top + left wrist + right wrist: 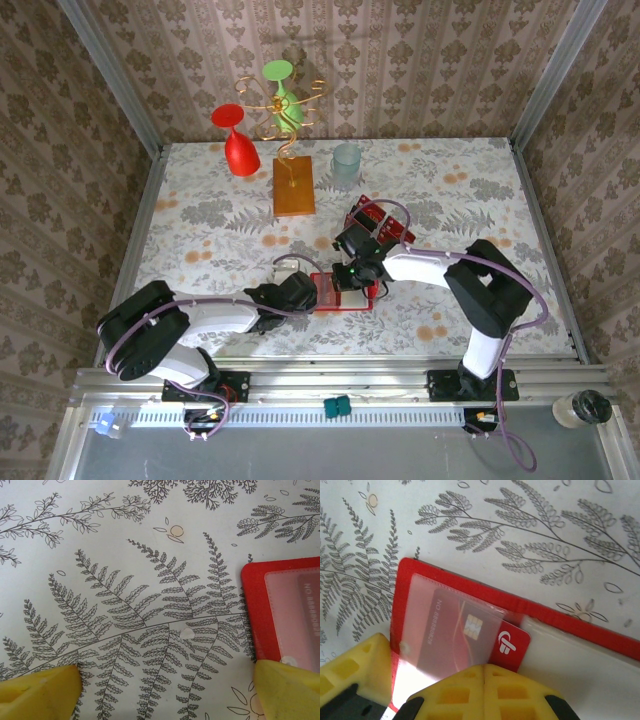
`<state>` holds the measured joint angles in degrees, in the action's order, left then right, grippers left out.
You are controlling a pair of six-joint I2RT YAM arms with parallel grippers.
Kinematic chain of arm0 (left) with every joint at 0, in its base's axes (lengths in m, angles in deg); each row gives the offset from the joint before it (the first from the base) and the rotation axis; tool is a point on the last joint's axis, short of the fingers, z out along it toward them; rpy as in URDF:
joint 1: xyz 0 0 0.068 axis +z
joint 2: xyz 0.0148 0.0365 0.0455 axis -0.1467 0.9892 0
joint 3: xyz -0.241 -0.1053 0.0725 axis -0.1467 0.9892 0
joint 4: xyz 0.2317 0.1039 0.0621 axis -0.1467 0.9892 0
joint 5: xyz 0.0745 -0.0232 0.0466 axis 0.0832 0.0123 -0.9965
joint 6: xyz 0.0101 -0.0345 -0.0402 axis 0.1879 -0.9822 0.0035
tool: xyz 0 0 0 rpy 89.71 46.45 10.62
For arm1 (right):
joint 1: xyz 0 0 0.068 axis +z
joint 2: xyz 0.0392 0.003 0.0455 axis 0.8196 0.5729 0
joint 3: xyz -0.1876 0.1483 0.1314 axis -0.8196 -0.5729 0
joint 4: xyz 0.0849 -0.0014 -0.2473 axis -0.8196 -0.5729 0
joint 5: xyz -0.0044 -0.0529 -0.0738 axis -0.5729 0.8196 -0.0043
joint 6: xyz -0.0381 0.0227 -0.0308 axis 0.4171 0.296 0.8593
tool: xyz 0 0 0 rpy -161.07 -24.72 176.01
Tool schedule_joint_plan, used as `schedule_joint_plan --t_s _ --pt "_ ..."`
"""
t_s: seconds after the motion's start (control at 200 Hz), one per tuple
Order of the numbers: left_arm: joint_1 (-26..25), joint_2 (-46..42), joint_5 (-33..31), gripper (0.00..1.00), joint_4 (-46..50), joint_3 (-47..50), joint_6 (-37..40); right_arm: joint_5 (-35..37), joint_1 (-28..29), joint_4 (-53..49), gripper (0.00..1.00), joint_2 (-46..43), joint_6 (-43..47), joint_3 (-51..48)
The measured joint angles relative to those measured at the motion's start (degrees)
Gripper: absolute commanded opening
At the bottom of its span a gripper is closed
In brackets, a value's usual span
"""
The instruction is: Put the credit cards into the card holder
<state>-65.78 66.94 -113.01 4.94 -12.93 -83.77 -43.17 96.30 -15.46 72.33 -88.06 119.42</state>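
Judging by the holder [455,582], one card [511,645] is nearly pocketed, closed right gripper [485,674] at its edge, open left gripper [165,676] pinning the holder; more cards [394,230] seem left.

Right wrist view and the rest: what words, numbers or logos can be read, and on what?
"NO." then a row of digits resembling 8s, blurred: on the credit card, under the clear pocket of the card holder.
White round logo, no legible letters: on the card's uncovered corner.
Left wrist view: the same number line, too blurred to read.
Top view: nothing legible.
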Motion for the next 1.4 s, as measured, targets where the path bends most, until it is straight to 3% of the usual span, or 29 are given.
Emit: schedule_joint_plan --t_s 0.305,0.595,1.4 --pt "-0.1 0.1 -0.2 0.92 -0.1 0.0 0.0 -0.4 0.3 0.6 0.03 0.9 -0.6 0.6" --pt "-0.3 0.2 -0.4 0.92 -0.2 0.0 0.0 0.2 0.3 0.2 0.03 -5.2 -0.6 -0.5" --pt "0.2 -0.3 0.1 0.92 0.2 0.0 0.0 -0.9 0.7 2.5 0.02 -0.6 -1.6 -2.6"
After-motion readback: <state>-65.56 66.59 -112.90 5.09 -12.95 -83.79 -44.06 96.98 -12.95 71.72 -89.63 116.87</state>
